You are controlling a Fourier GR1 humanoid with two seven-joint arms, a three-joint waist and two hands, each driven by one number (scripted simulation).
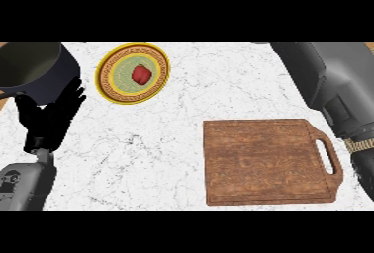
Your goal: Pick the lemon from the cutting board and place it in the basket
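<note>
The wooden cutting board lies at the right of the counter with its handle slot toward the right, and its top is bare. No lemon shows anywhere. A woven basket shows at the right edge, partly hidden behind my right arm, and a dark round container, a cooking pot, stands at the far left corner. My left hand rests open just in front of it, fingers up. My right forearm crosses the right edge, and only a black part of my right hand shows beside the board's handle; the rest is cut off by the edge of the view.
A yellow-rimmed plate with a green centre sits at the back, right of the container, and carries a small red item. White marble counter spreads between the plate and the board.
</note>
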